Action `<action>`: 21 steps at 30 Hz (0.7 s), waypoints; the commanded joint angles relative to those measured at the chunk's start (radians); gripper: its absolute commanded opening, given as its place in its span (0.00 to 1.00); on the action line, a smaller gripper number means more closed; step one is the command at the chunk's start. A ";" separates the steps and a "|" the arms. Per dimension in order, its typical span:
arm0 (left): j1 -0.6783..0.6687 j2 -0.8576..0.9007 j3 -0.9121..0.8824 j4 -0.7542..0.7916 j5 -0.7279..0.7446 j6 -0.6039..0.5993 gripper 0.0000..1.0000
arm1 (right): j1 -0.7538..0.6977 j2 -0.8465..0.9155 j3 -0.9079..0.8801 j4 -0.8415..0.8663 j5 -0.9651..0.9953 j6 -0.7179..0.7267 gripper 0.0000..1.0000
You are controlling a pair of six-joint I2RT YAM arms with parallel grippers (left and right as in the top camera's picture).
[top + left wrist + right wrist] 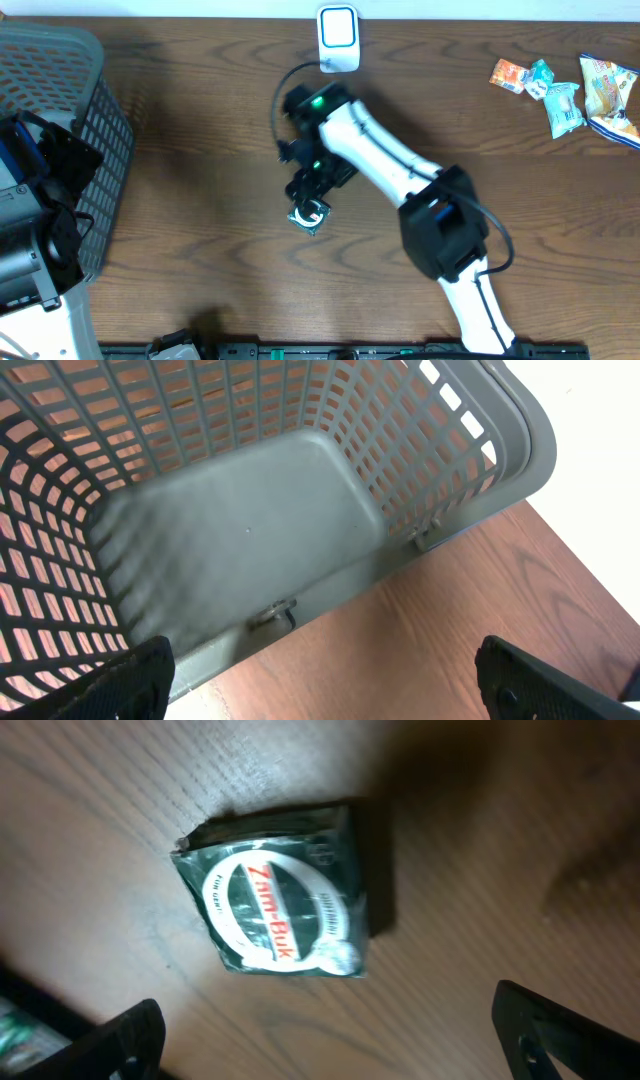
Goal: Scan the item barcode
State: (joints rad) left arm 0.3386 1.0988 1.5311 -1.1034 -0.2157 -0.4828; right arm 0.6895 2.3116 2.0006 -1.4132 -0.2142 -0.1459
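The green Zam-Buk box [275, 910] lies flat on the desk [480, 870], just ahead of the right claw's wide-spread, empty fingers [130, 1040].

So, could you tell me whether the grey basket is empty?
Empty, as far as visible: the left wrist view looks into the basket and shows only its bare grey floor.

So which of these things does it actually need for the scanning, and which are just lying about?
In the job: box of Zam-Buk, scanner, right gripper open near the box.
Lying about, for now: snack packets, basket.
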 commanded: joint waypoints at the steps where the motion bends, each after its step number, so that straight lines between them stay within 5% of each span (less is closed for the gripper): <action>1: 0.003 0.000 0.002 -0.004 -0.006 -0.009 0.95 | 0.081 -0.028 -0.008 -0.008 0.173 0.208 0.99; 8: 0.003 0.000 0.002 -0.004 -0.006 -0.009 0.95 | 0.177 -0.028 -0.008 -0.018 0.189 0.465 0.95; 18: 0.003 0.000 0.002 -0.004 -0.006 -0.008 0.95 | 0.265 -0.028 -0.019 -0.015 0.187 0.489 0.08; 21: 0.003 0.000 0.002 -0.004 -0.006 -0.008 0.95 | 0.274 -0.028 -0.059 0.040 0.186 0.489 0.01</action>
State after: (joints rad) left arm 0.3386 1.0988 1.5311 -1.1034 -0.2157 -0.4828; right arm 0.9535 2.3108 1.9774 -1.3994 -0.0437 0.3305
